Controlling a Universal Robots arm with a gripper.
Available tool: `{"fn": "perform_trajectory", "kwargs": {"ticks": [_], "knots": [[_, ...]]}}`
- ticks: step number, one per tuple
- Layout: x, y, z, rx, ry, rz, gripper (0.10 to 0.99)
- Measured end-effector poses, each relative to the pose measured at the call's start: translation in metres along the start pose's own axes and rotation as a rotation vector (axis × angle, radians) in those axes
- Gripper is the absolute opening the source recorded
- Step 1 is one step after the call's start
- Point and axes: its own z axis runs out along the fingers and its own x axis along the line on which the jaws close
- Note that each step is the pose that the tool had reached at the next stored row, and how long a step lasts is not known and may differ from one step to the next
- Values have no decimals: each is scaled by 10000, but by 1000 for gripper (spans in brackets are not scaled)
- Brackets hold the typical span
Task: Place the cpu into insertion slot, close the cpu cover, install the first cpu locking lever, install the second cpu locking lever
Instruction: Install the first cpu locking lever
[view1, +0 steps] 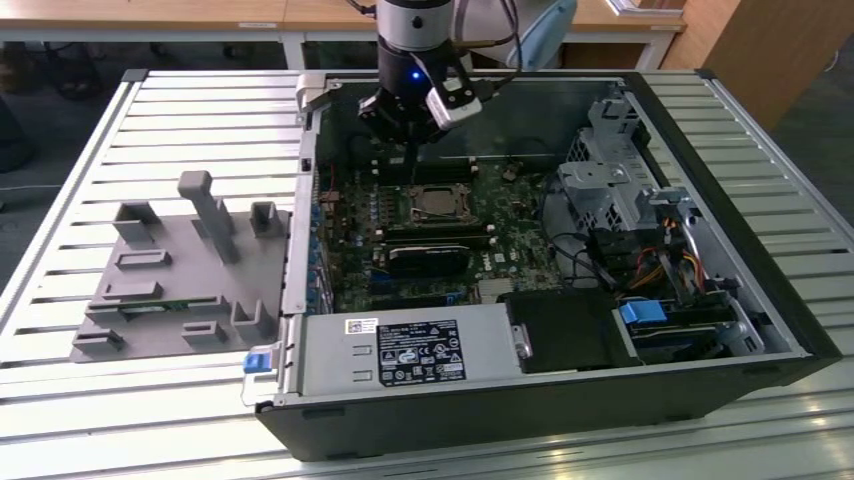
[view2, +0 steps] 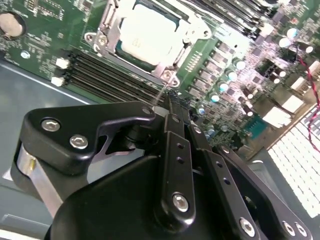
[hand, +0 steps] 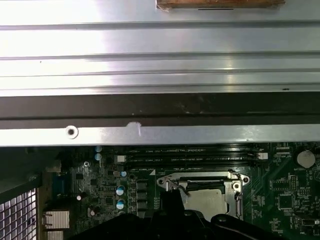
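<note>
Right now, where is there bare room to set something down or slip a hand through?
Bare slatted table lies in front of the grey fixture and the computer case, and in a strip along the case at the exterior view's right. Inside the case it is crowded: the gripper hangs by the insertion slot.

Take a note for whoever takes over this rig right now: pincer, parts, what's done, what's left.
Pincer: looks shut, tips at a thin lever by a corner of the cover; whether it grips the lever is unclear.
Cpu: seated, with the cover lying flat around it.
Done: cpu placed, cover down.
Left: the locking levers; I can't tell whether either is latched.
</note>
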Motion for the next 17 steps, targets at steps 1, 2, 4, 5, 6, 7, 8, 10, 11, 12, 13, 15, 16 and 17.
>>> {"fn": "perform_trajectory", "kwargs": {"ticks": [1,2,4,5,6,7,8,10,11,12,13,15,16,17], "knots": [[-17,1,1,0,0,0,106],[-33,1,2,0,1,1,106],[-53,2,5,-1,0,1,106],[-53,1,5,0,1,1,106],[-54,2,6,0,1,2,106],[-54,2,6,-1,0,2,106],[-54,2,6,-1,0,2,106],[-55,1,7,-54,2,0,106],[-55,0,10,-161,7,2,106],[-55,-2,13,-311,13,4,106],[-55,-3,16,-424,18,5,106],[-55,-3,32,-467,15,6,106],[-56,-4,39,-465,16,7,106],[-59,-4,48,-465,17,5,106]]}}
